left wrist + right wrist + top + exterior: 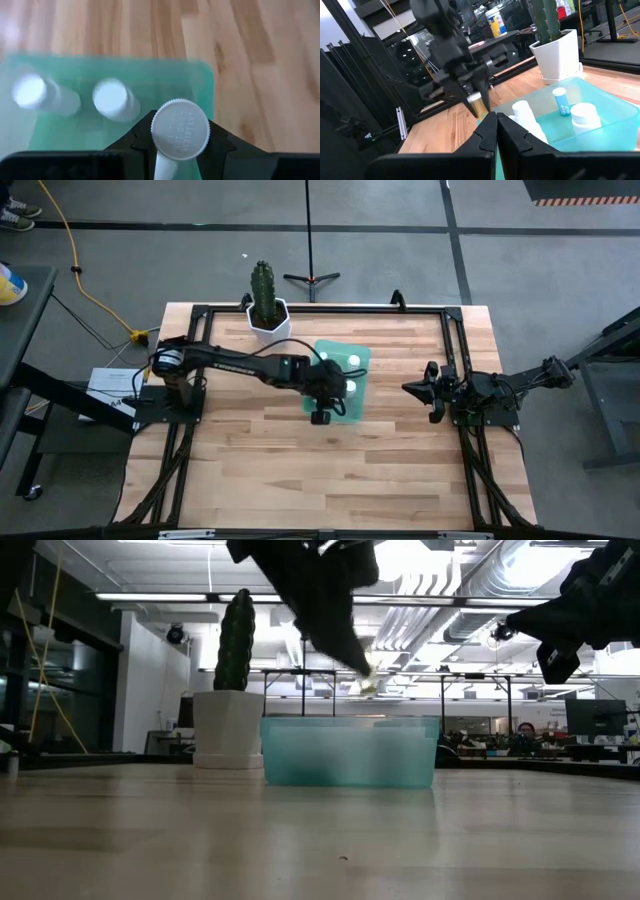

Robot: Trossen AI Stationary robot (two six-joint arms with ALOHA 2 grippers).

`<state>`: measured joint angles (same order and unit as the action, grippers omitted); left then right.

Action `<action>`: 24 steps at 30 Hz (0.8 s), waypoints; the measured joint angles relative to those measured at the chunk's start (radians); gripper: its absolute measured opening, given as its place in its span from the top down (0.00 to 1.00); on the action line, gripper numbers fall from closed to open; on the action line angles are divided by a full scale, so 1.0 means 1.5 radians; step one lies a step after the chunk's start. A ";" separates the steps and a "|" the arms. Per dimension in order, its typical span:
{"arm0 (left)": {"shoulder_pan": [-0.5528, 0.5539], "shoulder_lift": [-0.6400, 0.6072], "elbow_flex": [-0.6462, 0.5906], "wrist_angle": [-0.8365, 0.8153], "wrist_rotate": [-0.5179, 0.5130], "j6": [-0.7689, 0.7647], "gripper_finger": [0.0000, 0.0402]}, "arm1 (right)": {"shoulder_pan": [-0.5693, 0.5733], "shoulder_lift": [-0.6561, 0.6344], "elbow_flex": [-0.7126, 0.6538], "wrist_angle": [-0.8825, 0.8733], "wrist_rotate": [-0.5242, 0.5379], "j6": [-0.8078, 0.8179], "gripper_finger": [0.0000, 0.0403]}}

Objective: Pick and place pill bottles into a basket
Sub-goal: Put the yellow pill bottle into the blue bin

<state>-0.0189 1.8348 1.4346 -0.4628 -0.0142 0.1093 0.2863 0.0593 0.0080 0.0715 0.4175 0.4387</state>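
The teal-green tray (356,352) lies at the table's middle, with pill bottles standing in it (352,361) (350,388). The left wrist view shows two of them (35,92) (112,97). My left gripper (322,402) hangs over the tray's near edge, shut on another white-capped pill bottle (180,129). In the low view the left gripper (362,675) is above the tray (350,752). My right gripper (412,388) waits shut and empty near the table's right edge, pointing at the tray. My left gripper pinches the pill bottle between its two fingers (141,135), one on each side just at the ribbed white cap (156,131). The fingers slant down from the table's left. The bottle (368,682) is lifted clear above the tray, its cap top facing the wrist camera.
A white hexagonal pot with a cactus (268,312) stands at the far edge, just left of the tray. A black frame (452,340) runs along the table's sides. Bare wood (330,470) lies near the front edge.
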 joint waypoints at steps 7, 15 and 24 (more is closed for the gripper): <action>0.000 0.054 0.001 0.043 -0.009 0.001 0.64 | 0.000 0.002 0.000 0.000 0.011 -0.001 1.00; 0.000 0.101 0.000 0.039 -0.009 -0.003 0.66 | 0.000 0.004 0.000 0.000 0.015 -0.001 1.00; 0.000 0.124 0.000 0.039 -0.012 -0.004 0.63 | 0.000 0.005 0.000 0.000 0.015 -0.001 1.00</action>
<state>-0.0189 2.0205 1.4350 -0.4050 -0.0326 0.1040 0.2863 0.0662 0.0078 0.0719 0.4397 0.4366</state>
